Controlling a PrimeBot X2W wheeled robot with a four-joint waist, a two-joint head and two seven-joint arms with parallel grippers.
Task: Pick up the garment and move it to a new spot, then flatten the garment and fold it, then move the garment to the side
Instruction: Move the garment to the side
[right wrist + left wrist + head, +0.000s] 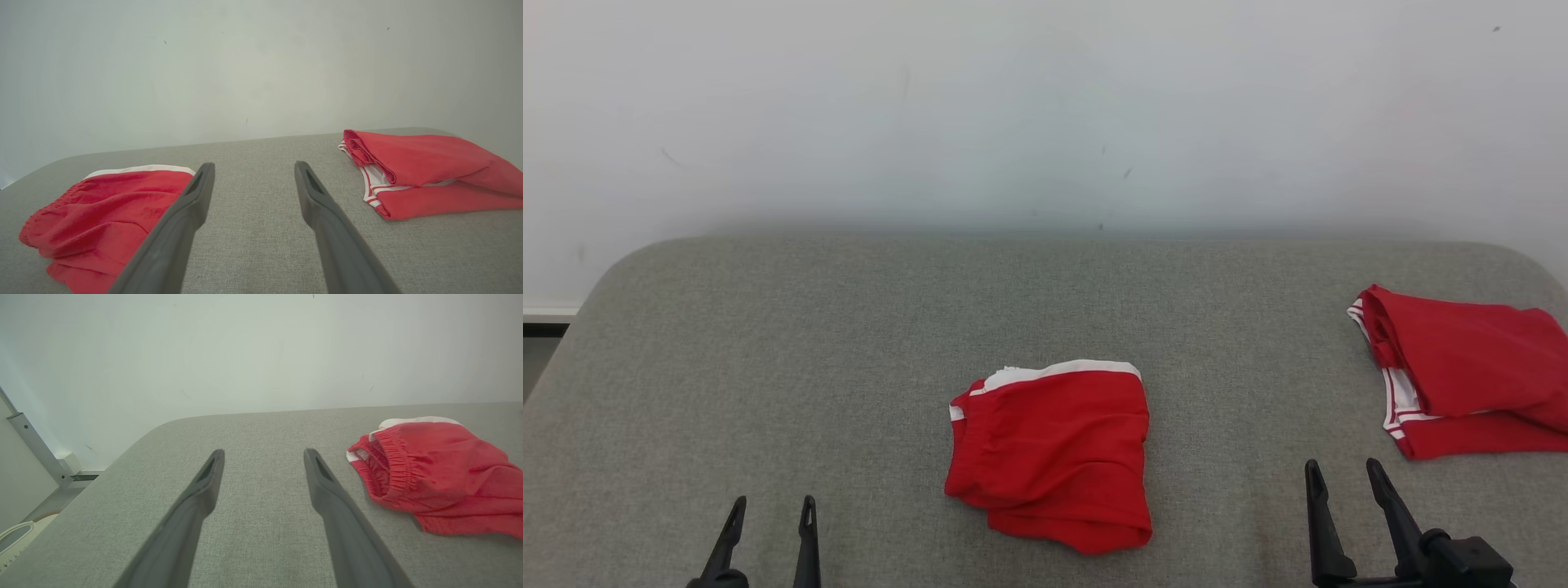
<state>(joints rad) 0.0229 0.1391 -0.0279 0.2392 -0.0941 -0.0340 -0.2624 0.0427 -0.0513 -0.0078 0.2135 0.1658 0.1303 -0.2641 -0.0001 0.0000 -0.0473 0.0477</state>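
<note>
- Checking head view: red shorts [1049,457] lie bunched mid-way across the grey padded surface [849,343], between left gripper [774,501] and right gripper [1342,464]. Both sets of fingers are spread wide, empty and clear of the cloth. Second red garment [1470,371] sits folded at the far right, so I take the shorts as my target.
- Head view, geometry: shorts sit inboard of each gripper with about the same gap either side, so neither arm is clearly nearer. White-trimmed edge faces away from me and the elastic waistband faces my left. Outline is nearly square, long axis hard to call.
- Left wrist view: left gripper [264,452] released over bare surface. Shorts [433,473] lie off to the right of my fingers, waistband end closest, not touching.
- Right wrist view: right gripper [254,164] released. Shorts [106,204] are to the left, partly behind one finger. Second red garment [429,171] is to the right, apart.
- Judgement: pick-up not begun. Next move needs the right arm alone swinging inward to the shorts, with the left arm staying put.
</note>
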